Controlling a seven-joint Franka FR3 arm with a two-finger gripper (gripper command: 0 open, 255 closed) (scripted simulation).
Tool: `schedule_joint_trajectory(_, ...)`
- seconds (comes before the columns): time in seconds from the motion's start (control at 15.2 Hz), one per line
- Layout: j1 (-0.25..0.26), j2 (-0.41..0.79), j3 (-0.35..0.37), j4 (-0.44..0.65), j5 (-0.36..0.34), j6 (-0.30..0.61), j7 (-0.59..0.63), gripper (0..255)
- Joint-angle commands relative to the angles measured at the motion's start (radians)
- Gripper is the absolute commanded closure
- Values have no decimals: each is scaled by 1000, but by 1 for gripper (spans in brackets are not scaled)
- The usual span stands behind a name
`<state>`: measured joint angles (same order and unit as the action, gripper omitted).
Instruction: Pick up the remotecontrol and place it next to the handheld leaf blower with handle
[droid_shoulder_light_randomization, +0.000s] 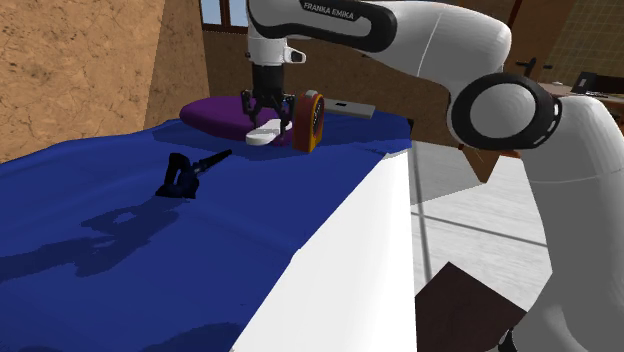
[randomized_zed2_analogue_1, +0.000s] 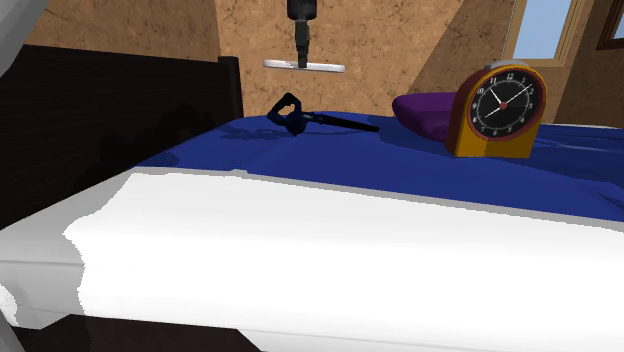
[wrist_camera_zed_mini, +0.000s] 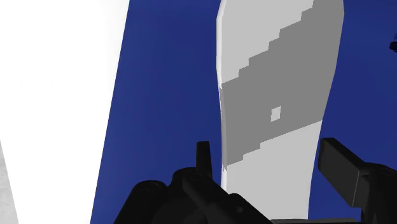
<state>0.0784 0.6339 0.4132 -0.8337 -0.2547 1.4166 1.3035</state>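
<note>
Jaws: closed on the remote control, one black finger (wrist_camera_zed_mini: 203, 154) against each long edge at about its middle; they grip it from above in the shoulder view.
Remote control (droid_shoulder_light_randomization: 264, 134) (randomized_zed2_analogue_1: 305, 66) (wrist_camera_zed_mini: 280, 95): a flat, pale slab, white with a grey stepped band across its face. It lies level in the grip and hangs clear of the bed, with the brown wall behind it in the second exterior view.
Remote's place: beside the clock in the shoulder view. It seems to hang over the near edge of the purple cushion, though the angle makes that hard to settle.
Leaf blower (droid_shoulder_light_randomization: 185, 176) (randomized_zed2_analogue_1: 298, 114): black and small, lying on the blue cover with its looped handle at one end and a thin nozzle stretched out from the other. It is apart from the remote control, nearer the shoulder view's left.
Clock (droid_shoulder_light_randomization: 312, 121) (randomized_zed2_analogue_1: 500, 108): orange case, black dial, standing upright on the cover just beside the cushion.
Cushion (droid_shoulder_light_randomization: 214, 111) (randomized_zed2_analogue_1: 424, 111): purple, low and rounded, behind the clock.
Bed (droid_shoulder_light_randomization: 350, 250) (randomized_zed2_analogue_1: 300, 250): a blue cover on top, with a white sheet along the side.
Arm (droid_shoulder_light_randomization: 420, 45): white with dark joints, reaching from the shoulder view's right over the bed.
</note>
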Motion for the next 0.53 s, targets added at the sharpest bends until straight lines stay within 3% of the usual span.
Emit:
schedule_joint_trajectory(0.0, 4, 14, -2, -1, -3, 13, 6, 255)
schedule_joint_trajectory(0.46, -41, -45, 7, -201, 14, 150, 17, 255)
